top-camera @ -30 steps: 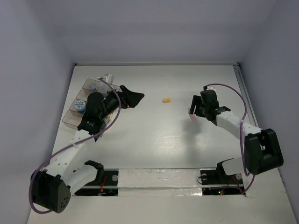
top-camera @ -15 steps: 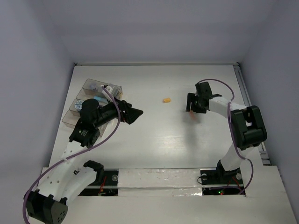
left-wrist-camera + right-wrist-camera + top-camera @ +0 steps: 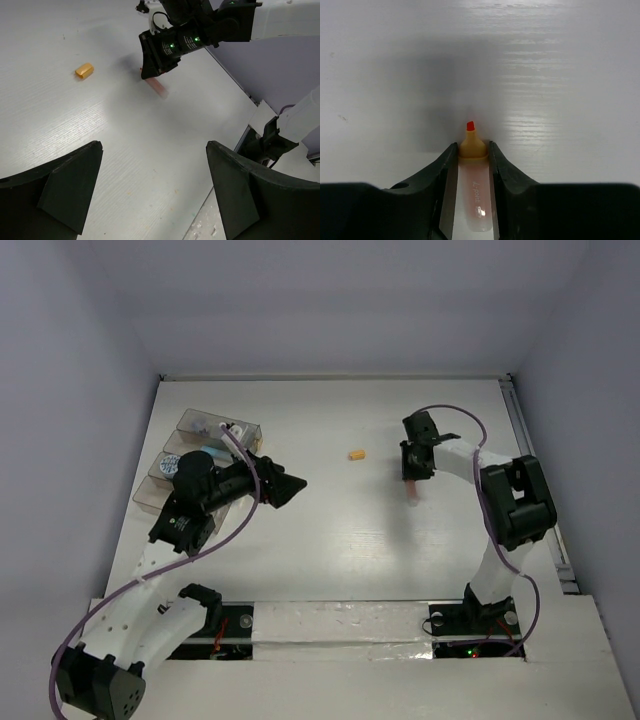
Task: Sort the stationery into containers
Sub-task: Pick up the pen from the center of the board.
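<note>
A pink marker [image 3: 474,195] with a cream neck and a bare red tip lies lengthwise between my right gripper's [image 3: 472,147] fingers, which press against both of its sides just above the white table. From above, the marker [image 3: 412,492] pokes out below the right gripper [image 3: 414,472] at the table's right middle. A small orange cap-like piece [image 3: 356,454] lies alone left of it. My left gripper [image 3: 295,483] hovers open beside the clear containers [image 3: 152,495], nothing between its fingers [image 3: 70,190]. In the left wrist view the right gripper [image 3: 156,67] and marker [image 3: 159,87] sit far ahead.
The containers at the far left hold a blue-topped tub [image 3: 172,466] and other small items [image 3: 228,427]. The orange piece [image 3: 84,70] lies on bare table. A rail [image 3: 520,430] runs along the table's right edge. The left arm's purple cable [image 3: 235,445] loops over the containers.
The right gripper slid left over the pink marker and closed on its sides. The left arm shifted a little toward the table's front, its jaws staying wide.
</note>
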{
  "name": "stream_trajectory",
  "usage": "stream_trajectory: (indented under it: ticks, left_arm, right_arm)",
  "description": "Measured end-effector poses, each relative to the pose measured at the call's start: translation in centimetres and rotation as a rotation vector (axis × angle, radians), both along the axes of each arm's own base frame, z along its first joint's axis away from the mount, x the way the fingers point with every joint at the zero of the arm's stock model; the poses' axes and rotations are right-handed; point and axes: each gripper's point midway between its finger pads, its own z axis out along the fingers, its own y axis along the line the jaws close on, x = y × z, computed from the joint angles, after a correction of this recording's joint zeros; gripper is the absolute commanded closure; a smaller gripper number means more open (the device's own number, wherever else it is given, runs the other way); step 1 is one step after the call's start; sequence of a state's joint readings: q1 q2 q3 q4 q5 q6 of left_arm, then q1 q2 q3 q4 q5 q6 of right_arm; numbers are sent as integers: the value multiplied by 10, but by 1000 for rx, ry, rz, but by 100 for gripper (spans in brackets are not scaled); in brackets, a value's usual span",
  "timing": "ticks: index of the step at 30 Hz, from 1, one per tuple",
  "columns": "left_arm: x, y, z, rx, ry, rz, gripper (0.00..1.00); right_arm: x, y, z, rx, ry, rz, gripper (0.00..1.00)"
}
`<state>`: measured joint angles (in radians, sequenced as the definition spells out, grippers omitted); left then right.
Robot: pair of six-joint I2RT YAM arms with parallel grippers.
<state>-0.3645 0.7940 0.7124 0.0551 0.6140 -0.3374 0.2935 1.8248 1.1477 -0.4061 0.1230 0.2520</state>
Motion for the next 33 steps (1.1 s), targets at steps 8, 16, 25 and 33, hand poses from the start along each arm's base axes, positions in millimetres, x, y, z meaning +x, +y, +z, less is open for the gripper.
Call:
stream_trajectory:
  ticks: [8, 16, 25, 33]
  left_arm:
    - [6, -7, -21, 22, 77, -30, 28]
    - [3, -22, -44, 11, 184, -129, 39]
    - [17, -10, -53, 46, 194, -12, 42]
    - [24, 0, -45, 52, 151, 65, 48]
  right_arm:
    - [-9, 44, 12, 64, -22, 79, 97]
    - [-24, 179, 144, 438, -372, 267, 99]
    - [-58, 267, 232, 768, -561, 354, 100]
    - [-76, 289, 249, 841, -587, 388, 100]
